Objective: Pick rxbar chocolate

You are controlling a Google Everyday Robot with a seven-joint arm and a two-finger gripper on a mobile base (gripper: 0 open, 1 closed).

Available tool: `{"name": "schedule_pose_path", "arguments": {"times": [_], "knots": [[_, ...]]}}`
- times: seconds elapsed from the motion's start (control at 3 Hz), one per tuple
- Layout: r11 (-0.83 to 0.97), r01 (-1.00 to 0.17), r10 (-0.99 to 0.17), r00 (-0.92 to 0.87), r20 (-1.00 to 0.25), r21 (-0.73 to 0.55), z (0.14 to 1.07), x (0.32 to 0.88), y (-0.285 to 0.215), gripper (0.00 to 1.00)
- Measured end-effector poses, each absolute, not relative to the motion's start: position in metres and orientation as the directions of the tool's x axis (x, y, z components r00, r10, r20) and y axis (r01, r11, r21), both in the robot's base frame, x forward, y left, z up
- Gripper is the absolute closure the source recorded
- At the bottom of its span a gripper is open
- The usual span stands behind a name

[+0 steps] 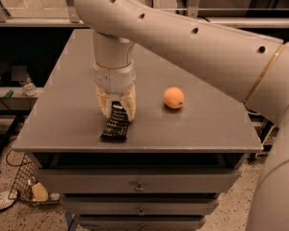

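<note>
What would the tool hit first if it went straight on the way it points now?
The tool points straight down, closed on the far end of the rxbar chocolate. Directly below is the tabletop, so it would likely press the bar into that first; the gap is hard to judge.

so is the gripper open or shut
Shut on the rxbar chocolate: the gripper fingers clamp both sides of its far end.
</note>
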State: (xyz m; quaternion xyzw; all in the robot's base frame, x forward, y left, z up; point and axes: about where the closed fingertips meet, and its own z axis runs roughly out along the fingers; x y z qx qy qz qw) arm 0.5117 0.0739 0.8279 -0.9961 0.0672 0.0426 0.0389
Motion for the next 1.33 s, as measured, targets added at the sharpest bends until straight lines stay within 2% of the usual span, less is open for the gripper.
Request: {"name": "schedule_pose_path", "arguments": {"times": [0.67, 1.33], "knots": [[-0.976, -0.176, -0.187, 0.979, 0.080, -0.126, 0.877, 0.557, 0.049, 1.00], [-0.971, -0.192, -0.209, 0.971, 0.114, -0.145, 0.890, 0.567, 0.041, 1.00]]}}
